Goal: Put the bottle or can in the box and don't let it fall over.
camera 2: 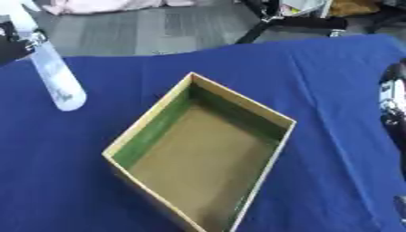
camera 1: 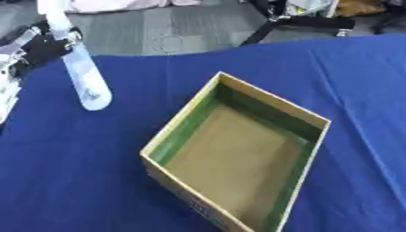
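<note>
A clear plastic bottle (camera 1: 84, 78) with a white top stands upright on the blue table's far left. My left hand (camera 1: 38, 45) is shut on its upper part, black fingers curled round it. The open cardboard box (camera 1: 316, 121) with green inner walls sits at the table's middle, turned diagonally, with nothing inside. The bottle is left of the box and apart from it. Part of my right hand (camera 2: 390, 102) shows, black and silver, at the right edge of the right eye view, beside the box.
A blue cloth (camera 1: 71, 172) covers the table. Beyond the far edge lie grey floor, a black stand's legs (camera 1: 295, 22) and a pale bundle (camera 1: 119, 4).
</note>
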